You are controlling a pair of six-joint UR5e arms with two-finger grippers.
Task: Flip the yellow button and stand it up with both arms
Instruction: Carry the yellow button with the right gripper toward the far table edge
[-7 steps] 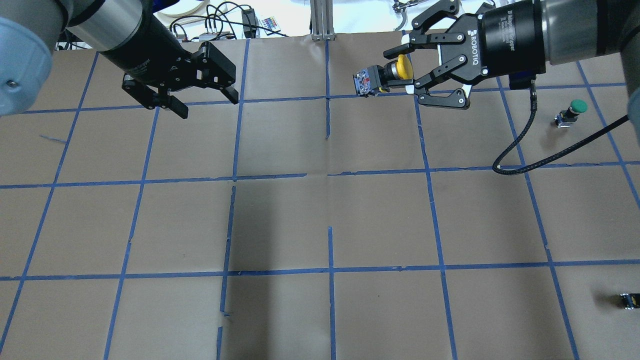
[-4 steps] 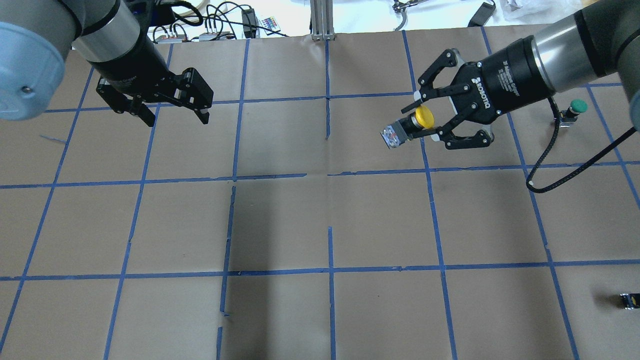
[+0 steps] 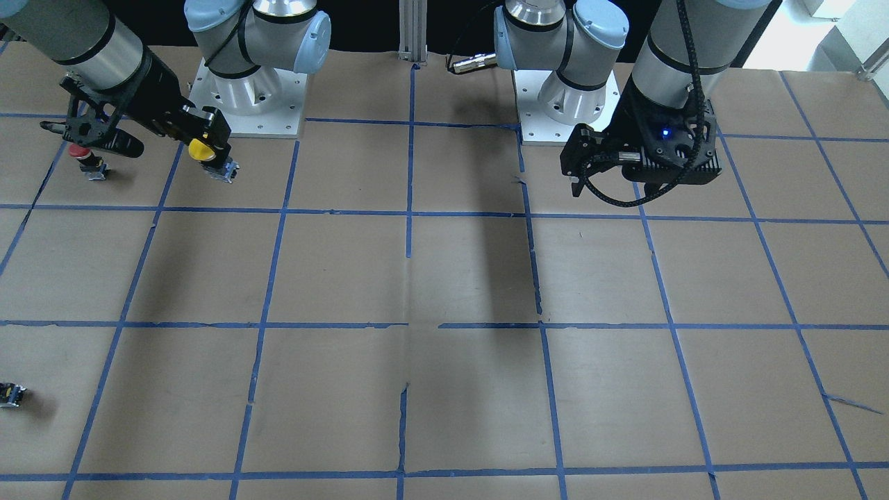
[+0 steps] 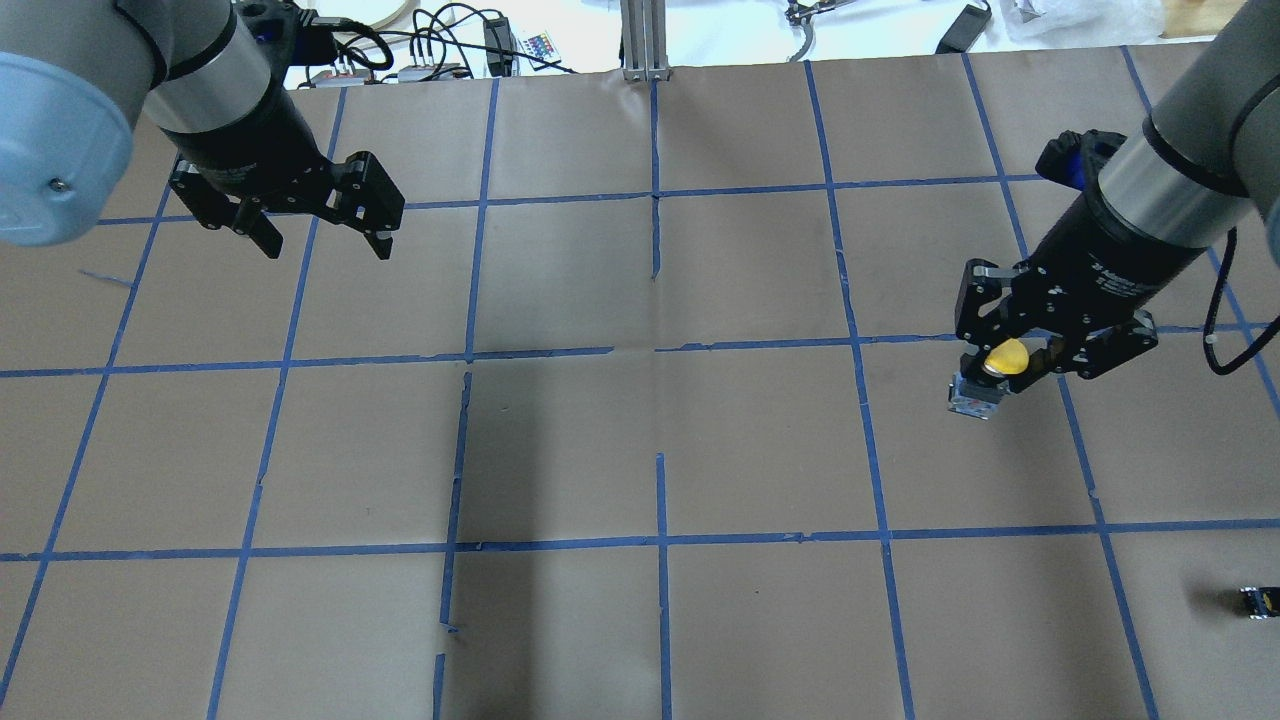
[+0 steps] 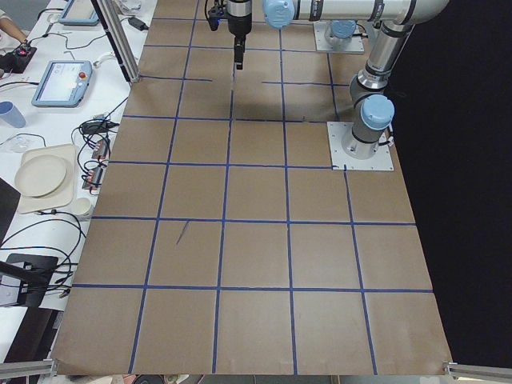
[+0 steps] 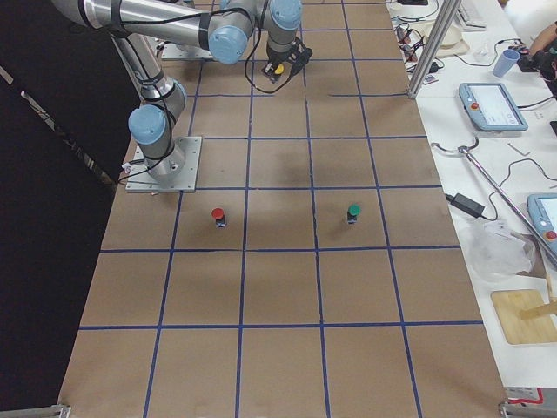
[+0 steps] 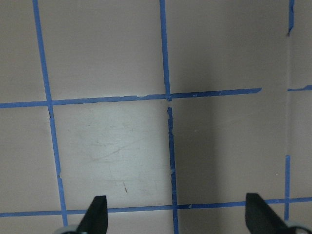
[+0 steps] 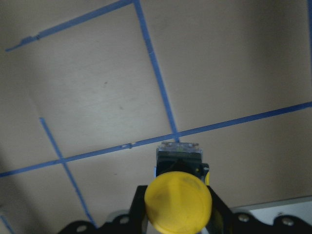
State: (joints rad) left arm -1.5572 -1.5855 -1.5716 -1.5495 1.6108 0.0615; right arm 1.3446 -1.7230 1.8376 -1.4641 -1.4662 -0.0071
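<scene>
Table: we see a table (image 4: 560, 450) covered in flat brown paper. It is a bit creased and split into squares by thin blue tape (image 4: 760, 540).
Yellow button: the yellow button (image 8: 178, 201) has a smooth round cap and a blocky black-and-grey body. It is held up over the robot's right side of the table, near where two tape lines cross. The cap is up by the gripper and the body slants down.
Right gripper: the right gripper (image 4: 1010, 360) is black and bony. Its jaws are squeezed onto the yellow button near the cap.
Left gripper: the left gripper (image 4: 325, 240) has its jaws wide apart and grips nothing, over the left side.
Views: the right side view shows a red button (image 6: 218, 214) and a green button (image 6: 353, 211) standing on the paper; the overhead view does not. The front view shows a blue light (image 3: 665, 132) on the left gripper. The left wrist view shows only paper, tape and two fingertips (image 7: 96, 214).
Room: the grippers are well apart, with several squares between them. The yellow button is well apart from the far table edge. A dark part (image 4: 1258, 600) lies at the overhead view's right edge.
</scene>
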